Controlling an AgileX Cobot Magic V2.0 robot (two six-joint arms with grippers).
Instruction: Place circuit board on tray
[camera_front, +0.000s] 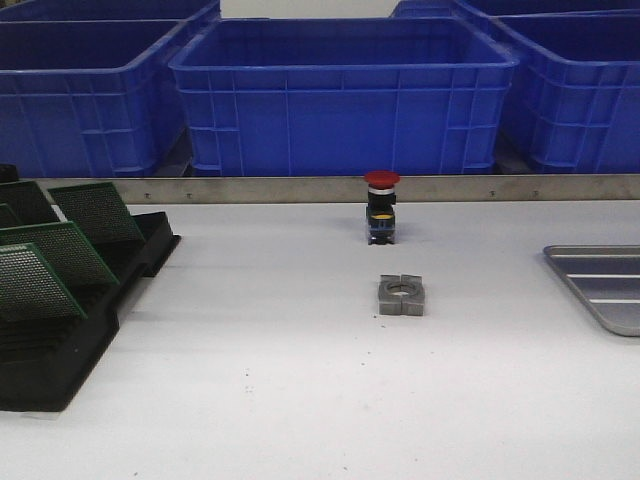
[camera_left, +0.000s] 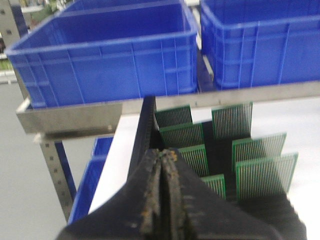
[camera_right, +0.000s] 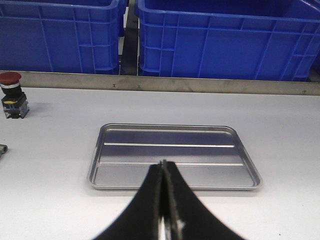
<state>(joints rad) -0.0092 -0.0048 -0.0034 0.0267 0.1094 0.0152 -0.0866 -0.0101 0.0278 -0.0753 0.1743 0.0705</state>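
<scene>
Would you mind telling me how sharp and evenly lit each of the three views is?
Front view: soft, even light, faint shadows under the push button and metal block, slightly grainy. Left wrist view: noticeably blurred; the circuit boards show their holes as smeared streaks, and the shut left end effector is out of focus. Right wrist view: sharpest; the tray carries mild sheen without harsh glare.
</scene>
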